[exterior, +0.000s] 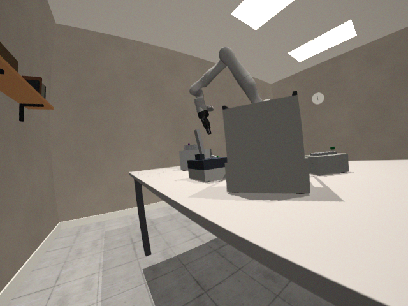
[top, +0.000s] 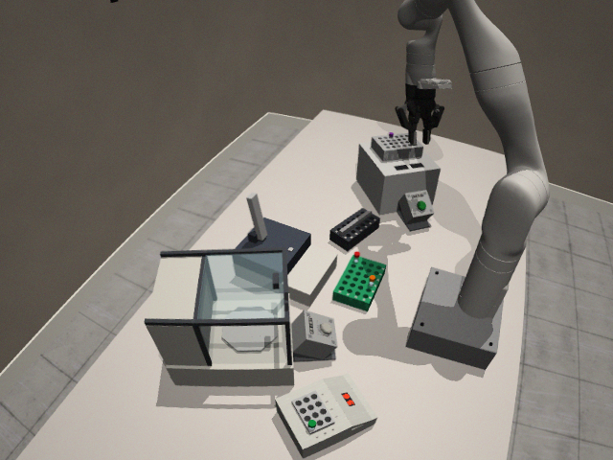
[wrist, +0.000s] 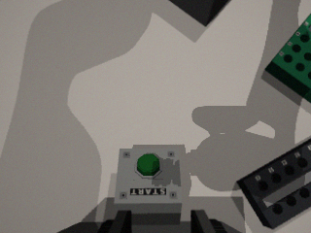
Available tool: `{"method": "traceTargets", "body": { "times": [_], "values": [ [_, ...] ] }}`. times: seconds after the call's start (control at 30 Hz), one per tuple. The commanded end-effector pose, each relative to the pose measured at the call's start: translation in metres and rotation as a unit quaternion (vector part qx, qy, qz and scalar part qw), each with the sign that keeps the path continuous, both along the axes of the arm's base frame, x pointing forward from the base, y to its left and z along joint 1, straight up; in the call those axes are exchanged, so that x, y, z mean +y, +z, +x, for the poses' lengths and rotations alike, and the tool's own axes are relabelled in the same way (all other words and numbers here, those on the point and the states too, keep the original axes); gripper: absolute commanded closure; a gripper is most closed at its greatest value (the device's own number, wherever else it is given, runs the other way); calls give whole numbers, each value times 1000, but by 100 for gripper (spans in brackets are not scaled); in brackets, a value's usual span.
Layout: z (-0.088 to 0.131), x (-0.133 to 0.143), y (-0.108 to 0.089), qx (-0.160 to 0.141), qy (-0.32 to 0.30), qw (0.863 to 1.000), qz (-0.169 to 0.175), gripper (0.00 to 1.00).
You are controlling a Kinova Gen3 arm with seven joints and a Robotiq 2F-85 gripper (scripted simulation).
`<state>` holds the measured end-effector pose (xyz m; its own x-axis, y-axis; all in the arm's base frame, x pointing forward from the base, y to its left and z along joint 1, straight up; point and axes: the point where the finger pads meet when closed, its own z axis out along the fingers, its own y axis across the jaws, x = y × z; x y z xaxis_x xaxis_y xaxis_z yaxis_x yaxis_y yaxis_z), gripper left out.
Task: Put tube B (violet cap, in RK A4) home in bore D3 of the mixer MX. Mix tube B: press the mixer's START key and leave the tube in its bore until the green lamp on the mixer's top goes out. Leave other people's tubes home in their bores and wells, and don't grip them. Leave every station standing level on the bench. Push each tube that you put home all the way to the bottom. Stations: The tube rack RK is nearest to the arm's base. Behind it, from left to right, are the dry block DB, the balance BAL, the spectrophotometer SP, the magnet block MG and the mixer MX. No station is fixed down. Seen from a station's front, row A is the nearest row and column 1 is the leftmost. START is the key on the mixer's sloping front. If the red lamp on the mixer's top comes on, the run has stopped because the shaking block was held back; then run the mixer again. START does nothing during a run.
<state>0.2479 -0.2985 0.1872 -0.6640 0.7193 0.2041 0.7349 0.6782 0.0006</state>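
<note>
Tube B's violet cap (top: 391,134) (exterior: 189,144) stands up from the shaking block on top of the mixer (top: 369,172), toward the block's back; the exact bore cannot be read from here. The two lamp windows on the mixer's top are dark. The green START key (top: 420,204) (wrist: 148,165) is on the sloping box at the mixer's front. My gripper (top: 420,141) (exterior: 208,132) (wrist: 160,224) is part-open with nothing between its fingers. It hangs above the mixer's front side, apart from tube B. In the wrist view the key lies just beyond the fingertips.
The black magnet block (top: 346,240) (wrist: 253,199) is beside the START box. The green rack (top: 353,303) (wrist: 282,78) holds red-capped and orange-capped tubes. The spectrophotometer (top: 297,242), glass-sided balance (top: 227,376) and dry block (top: 346,383) with a green-capped tube stand farther left.
</note>
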Motion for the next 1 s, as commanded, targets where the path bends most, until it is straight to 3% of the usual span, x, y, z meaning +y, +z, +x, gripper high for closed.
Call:
{"method": "traceTargets", "body": {
  "times": [0.0, 0.97],
  "values": [
    [-4, 4, 1, -1, 0, 1000, -1, 58],
    [-64, 72, 0, -1, 0, 1000, -1, 58]
  ]
}}
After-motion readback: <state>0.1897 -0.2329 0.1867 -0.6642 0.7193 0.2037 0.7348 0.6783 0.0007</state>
